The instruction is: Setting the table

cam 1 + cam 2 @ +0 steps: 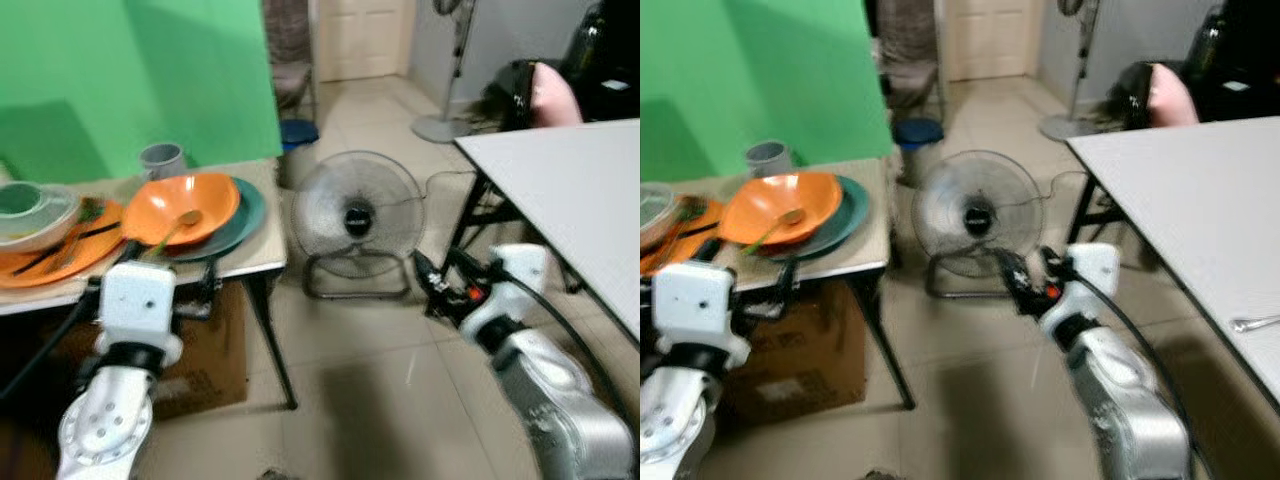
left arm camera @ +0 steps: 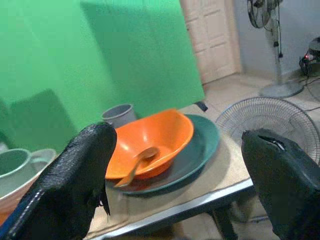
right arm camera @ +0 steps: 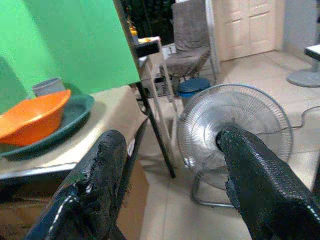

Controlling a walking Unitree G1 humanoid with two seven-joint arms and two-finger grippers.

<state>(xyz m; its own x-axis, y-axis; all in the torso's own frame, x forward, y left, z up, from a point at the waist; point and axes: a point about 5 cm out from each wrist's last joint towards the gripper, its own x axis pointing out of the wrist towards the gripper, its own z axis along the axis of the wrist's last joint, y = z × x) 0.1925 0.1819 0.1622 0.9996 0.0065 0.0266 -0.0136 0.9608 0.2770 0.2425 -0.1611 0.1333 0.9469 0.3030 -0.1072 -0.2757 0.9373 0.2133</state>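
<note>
Left wrist view puts the orange bowl (image 2: 150, 137) on its green plate (image 2: 200, 145) at the counter (image 1: 262, 255) edge, straight ahead of your wide-open, empty left gripper (image 2: 175, 190), nearer than the open, empty right gripper (image 3: 172, 190).

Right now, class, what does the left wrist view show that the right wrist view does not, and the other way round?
Left wrist view: a spoon in the orange bowl, and a pale cup beside it. Right wrist view: a chair and a blue bin. Both: the orange bowl on the green plate, the grey cup, the floor fan and the green screen.
</note>
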